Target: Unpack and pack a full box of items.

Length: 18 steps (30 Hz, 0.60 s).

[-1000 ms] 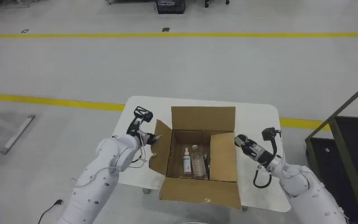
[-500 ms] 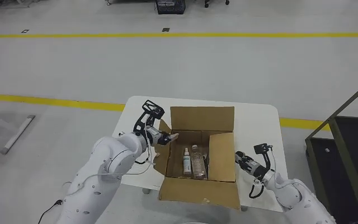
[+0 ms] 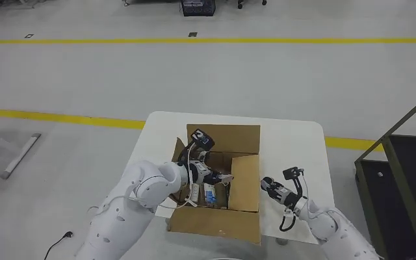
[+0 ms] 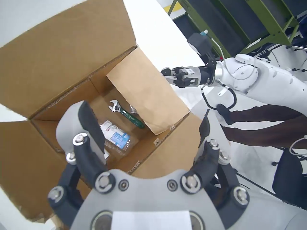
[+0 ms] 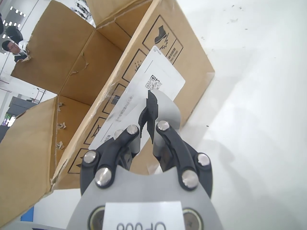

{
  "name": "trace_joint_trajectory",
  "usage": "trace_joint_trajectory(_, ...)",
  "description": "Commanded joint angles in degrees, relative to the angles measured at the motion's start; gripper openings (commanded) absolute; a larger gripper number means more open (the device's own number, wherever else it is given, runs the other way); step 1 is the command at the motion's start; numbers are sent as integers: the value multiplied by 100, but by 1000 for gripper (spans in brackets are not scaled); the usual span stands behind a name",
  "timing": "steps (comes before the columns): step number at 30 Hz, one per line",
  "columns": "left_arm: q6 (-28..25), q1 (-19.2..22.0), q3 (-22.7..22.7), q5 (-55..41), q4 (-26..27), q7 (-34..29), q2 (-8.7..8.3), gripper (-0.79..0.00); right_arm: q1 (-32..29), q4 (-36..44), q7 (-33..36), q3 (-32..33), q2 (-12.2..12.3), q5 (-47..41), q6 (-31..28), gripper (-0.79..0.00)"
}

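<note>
Over open box | left end effector spread, empty | right end effector clenched outside it | risk: descent may snag inward-leaning flap, nudging bottle away.

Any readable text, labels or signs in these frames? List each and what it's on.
No text is clear enough to quote.
Side of the box: handling pictograms, one a boot; captions too small.
The white label there: square code, lines blurred.
The bottle label and wrench marks: too small.
</note>
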State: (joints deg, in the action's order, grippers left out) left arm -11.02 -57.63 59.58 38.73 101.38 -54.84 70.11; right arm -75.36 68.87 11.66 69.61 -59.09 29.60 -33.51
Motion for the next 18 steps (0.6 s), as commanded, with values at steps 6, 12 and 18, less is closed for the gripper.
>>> trace_joint_trajectory(6,0,-2,2,28,4,1,-1,0,-418,616,94,792,185,-28,-331,-785)
trace_joint_trajectory(12,36,-100,-159,-420,-190,210,44,0,-903,1359,153,1344,291,126,-197,-785)
trace_joint_trajectory(18,161,244,-828,-1335,-890,453,263,0,-1107,1605,223,1510,309,108,-94,-785)
